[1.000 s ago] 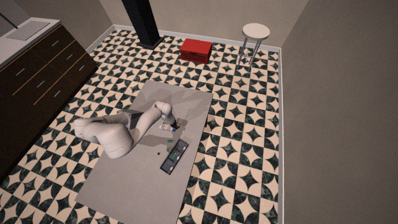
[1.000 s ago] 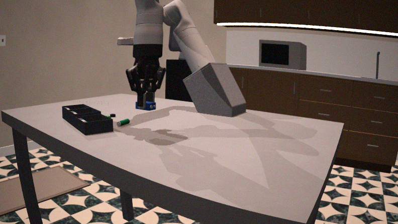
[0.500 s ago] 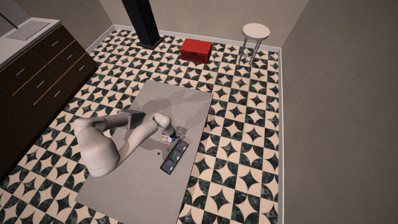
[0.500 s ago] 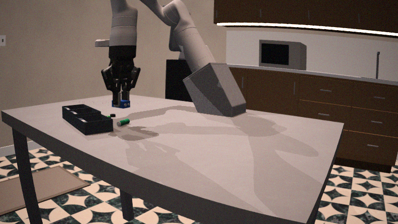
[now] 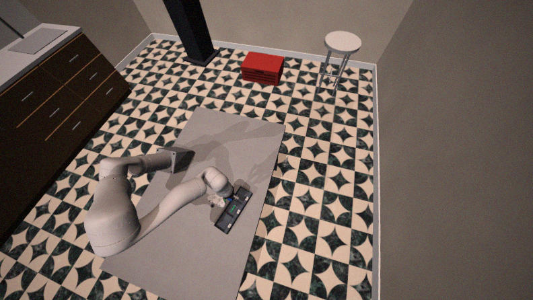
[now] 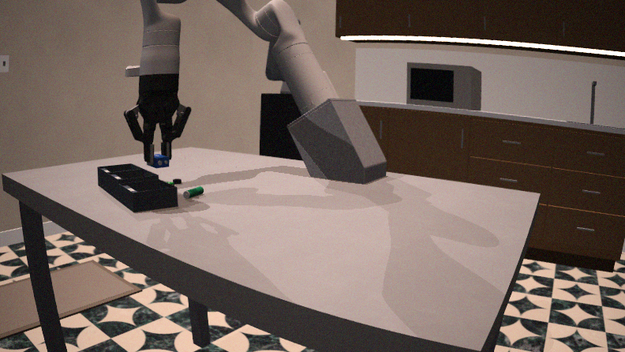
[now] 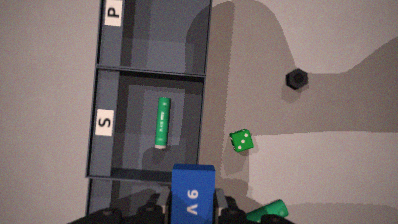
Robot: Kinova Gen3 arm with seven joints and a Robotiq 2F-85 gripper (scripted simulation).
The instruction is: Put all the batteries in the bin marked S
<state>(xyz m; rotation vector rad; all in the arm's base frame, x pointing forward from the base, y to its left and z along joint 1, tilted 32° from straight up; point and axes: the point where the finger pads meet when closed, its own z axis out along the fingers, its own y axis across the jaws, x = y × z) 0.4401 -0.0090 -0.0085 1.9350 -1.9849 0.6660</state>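
The pincer (image 6: 157, 152) is clamped on a blue 9 V battery (image 7: 193, 195) and hangs above the black bin row (image 6: 144, 199), near the edge of the compartment marked S (image 7: 104, 122). One green cylindrical battery (image 7: 162, 123) already lies inside that compartment, so part of the sorting looks done. A second green battery (image 6: 192, 192) lies on the bench (image 6: 332, 245) just beside the bins and seems yet to be collected, while the green die (image 7: 241, 140) and black nut (image 7: 296, 78) should stay out.

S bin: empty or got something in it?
Not empty. One green battery lies flat inside the S bin; the blue 9V is in the pincer.
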